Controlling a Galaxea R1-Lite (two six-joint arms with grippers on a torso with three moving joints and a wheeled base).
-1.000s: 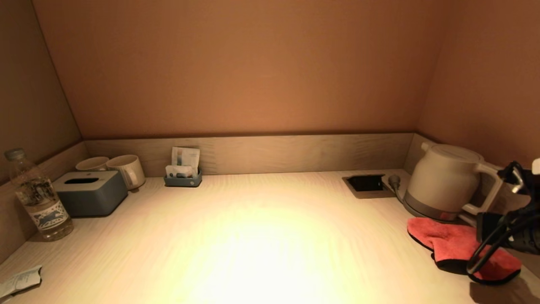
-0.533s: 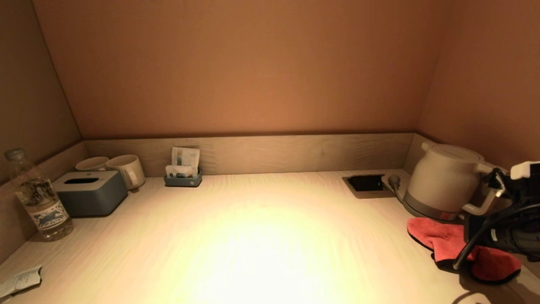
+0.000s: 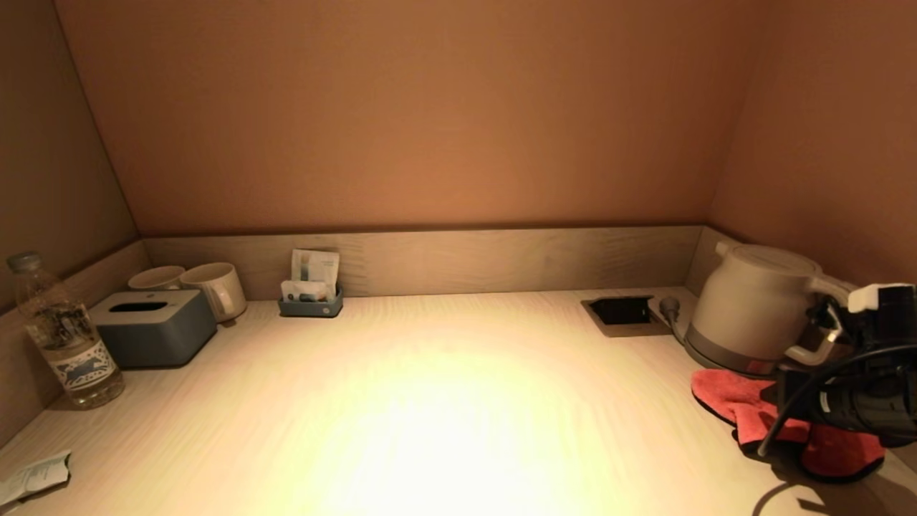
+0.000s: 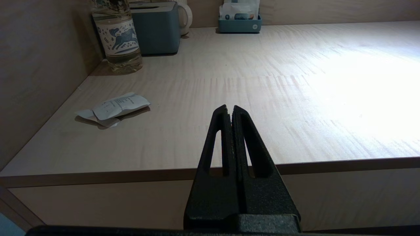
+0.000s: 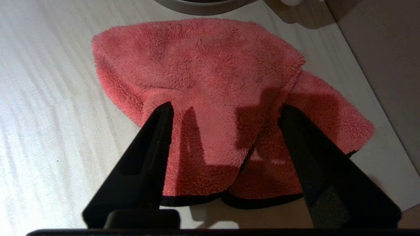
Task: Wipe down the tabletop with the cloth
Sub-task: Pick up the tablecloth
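Observation:
A red fluffy cloth [image 3: 745, 407] with a dark hem lies crumpled on the light wooden tabletop [image 3: 430, 401] at the right, in front of the kettle. In the right wrist view the cloth [image 5: 210, 85] fills the middle. My right gripper [image 5: 226, 109] is open, just above the cloth, one finger on each side of its near fold. In the head view the right arm [image 3: 852, 394] covers part of the cloth. My left gripper [image 4: 229, 109] is shut and empty, parked off the table's front edge at the left.
A white kettle [image 3: 759, 308] stands behind the cloth, a recessed socket [image 3: 623, 312] beside it. At the left are a water bottle [image 3: 61, 333], a grey tissue box [image 3: 154, 326], two mugs [image 3: 215, 287], a sachet holder [image 3: 311, 297] and a paper wrapper [image 3: 36, 476].
My right arm has moved leftward and down over the cloth, covering more of it. The cloth and the left arm have not moved.

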